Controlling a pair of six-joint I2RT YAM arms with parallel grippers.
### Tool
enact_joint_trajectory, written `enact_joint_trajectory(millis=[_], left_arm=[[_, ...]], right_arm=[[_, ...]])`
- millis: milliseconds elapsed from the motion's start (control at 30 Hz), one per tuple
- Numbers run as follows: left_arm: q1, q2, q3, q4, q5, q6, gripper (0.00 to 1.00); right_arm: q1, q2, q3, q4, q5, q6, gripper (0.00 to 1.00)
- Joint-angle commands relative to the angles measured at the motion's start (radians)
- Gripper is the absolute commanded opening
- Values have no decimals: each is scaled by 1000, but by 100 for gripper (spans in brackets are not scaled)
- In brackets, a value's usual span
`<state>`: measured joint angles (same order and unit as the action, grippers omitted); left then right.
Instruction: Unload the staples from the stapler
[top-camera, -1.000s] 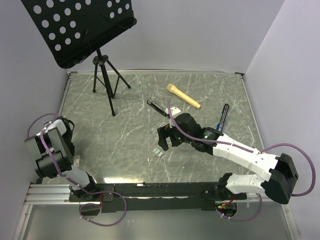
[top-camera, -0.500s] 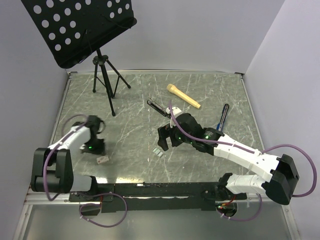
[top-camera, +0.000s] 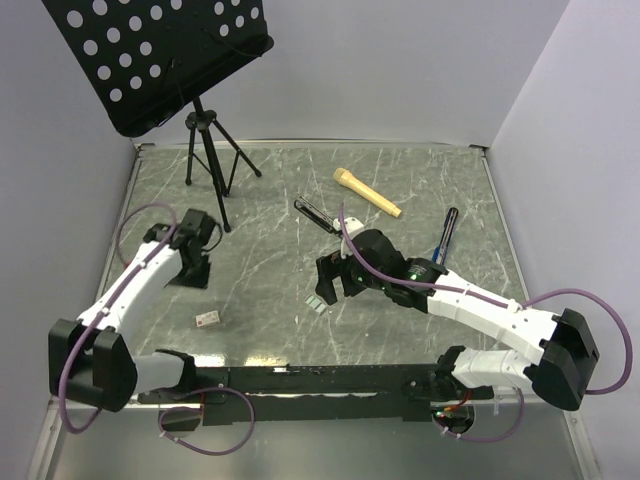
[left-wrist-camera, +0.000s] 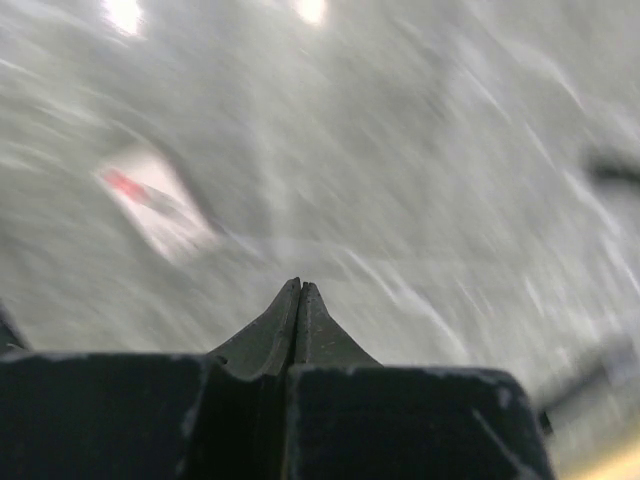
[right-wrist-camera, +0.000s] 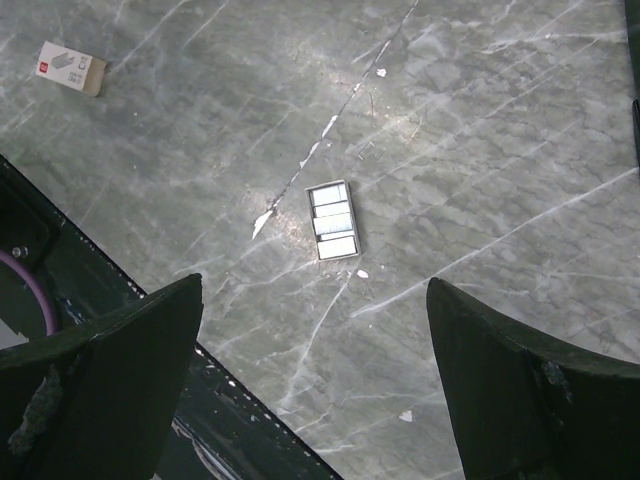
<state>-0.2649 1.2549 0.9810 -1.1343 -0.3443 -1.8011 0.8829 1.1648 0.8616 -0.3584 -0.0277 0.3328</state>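
Counter (top-camera: 265, 255), grey-green marble pattern, pale veins. Lying on it: black stapler (top-camera: 313, 211), far centre; tan stick-like handle (top-camera: 367, 192) just beyond it; blue-and-black pen (top-camera: 447, 232), right; staples (top-camera: 317, 303), centre; small white box (top-camera: 208, 319), red-marked, left; music-stand tripod (top-camera: 207, 160) standing far left

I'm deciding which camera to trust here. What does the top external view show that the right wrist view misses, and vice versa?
Only the top external view: the pen, the tan handle, the music stand and the left hand. Only the right wrist view: the staples resolved into separate rows lying side by side. Both: the stapler, the staples, the small box, the marble table and the open right hand.
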Motion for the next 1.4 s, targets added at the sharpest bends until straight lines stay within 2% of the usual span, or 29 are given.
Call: enact_joint_trajectory(millis=[0, 133, 433, 767, 1067, 1233, 1367], left_arm=[[187, -60, -149, -87, -67, 14, 1], [325, -58, -223, -15, -71, 101, 1], [332, -22, -285, 47, 51, 144, 1], [285, -12, -344, 97, 116, 129, 1], [273, 27, -331, 177, 136, 170, 1], [210, 66, -279, 238, 136, 218, 1], [139, 109, -222, 362, 194, 275, 1]], right_arm=[[-4, -47, -7, 38, -5, 9, 100], [-4, -45, -10, 32, -12, 3, 100], [-5, -37, -7, 35, -9, 0, 100], [-4, -33, 1, 27, -6, -2, 100], [-4, -40, -10, 32, 0, 3, 100], [-4, -43, -19, 33, 3, 6, 100], [-2, -43, -22, 32, 11, 2, 100]])
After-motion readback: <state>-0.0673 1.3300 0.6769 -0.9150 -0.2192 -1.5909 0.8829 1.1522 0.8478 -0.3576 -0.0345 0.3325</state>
